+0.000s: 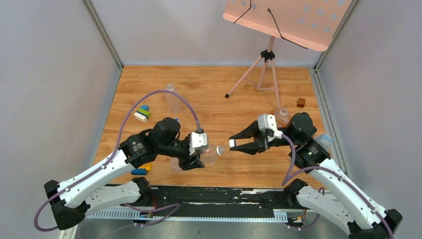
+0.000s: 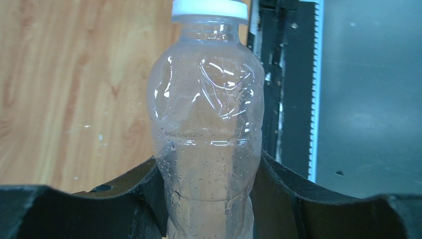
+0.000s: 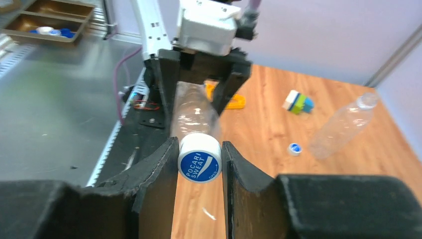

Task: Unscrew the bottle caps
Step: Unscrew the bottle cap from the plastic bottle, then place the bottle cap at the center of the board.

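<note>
A clear plastic bottle (image 1: 211, 152) is held tilted above the table between my two grippers. My left gripper (image 2: 206, 172) is shut on the bottle's body (image 2: 206, 124), with the white cap (image 2: 209, 10) pointing away from it. My right gripper (image 3: 199, 152) is shut on that bottle cap (image 3: 199, 159), a white cap with a blue printed top, one pad on each side. In the top view the right gripper (image 1: 233, 143) meets the cap (image 1: 232, 143) near the table's middle front. A loose blue-topped cap (image 3: 295, 148) lies on the wood.
Another clear bottle (image 3: 343, 124) lies on the table, near coloured toy blocks (image 1: 142, 113). More bottles (image 1: 281, 115) stand by the right arm, and a brown cube (image 1: 301, 102) sits at the far right. A pink stand's tripod (image 1: 263, 69) is at the back.
</note>
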You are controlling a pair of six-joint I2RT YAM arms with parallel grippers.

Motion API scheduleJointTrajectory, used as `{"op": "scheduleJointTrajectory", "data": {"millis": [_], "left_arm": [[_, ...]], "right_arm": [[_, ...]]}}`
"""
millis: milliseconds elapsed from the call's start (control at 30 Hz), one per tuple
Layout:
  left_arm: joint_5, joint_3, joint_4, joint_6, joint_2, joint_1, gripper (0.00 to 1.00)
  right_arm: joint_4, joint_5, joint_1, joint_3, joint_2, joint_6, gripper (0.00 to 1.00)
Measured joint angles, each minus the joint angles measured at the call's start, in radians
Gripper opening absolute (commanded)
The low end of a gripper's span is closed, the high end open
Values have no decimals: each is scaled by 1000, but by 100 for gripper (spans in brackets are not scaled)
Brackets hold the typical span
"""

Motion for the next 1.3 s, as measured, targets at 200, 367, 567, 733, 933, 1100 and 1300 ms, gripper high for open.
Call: {"op": "scheduleJointTrajectory", "data": {"millis": [200, 367, 567, 733, 933, 1100, 1300], "left_arm": [[-65, -19, 2, -61, -43, 0, 0], [-289, -151, 153, -140, -244, 0, 0], [-405, -267, 287, -205, -398, 1, 0], [-414, -274, 348, -238, -385, 1, 0], [-401, -277, 399, -264, -330, 1, 0], [-399, -278, 422, -269, -301, 1, 0], [-402, -278, 433, -272, -288, 1, 0]], "right_arm": [[44, 229, 1, -1, 24, -24, 0], [-59, 624, 0, 196, 375, 162, 0], [-219, 874, -4, 374, 862, 336, 0], [-327, 937, -5, 495, 1094, 419, 8], [-358, 978, -5, 655, 1208, 470, 32], [-370, 990, -5, 692, 1223, 482, 44], [-373, 983, -5, 710, 1268, 483, 46]]}}
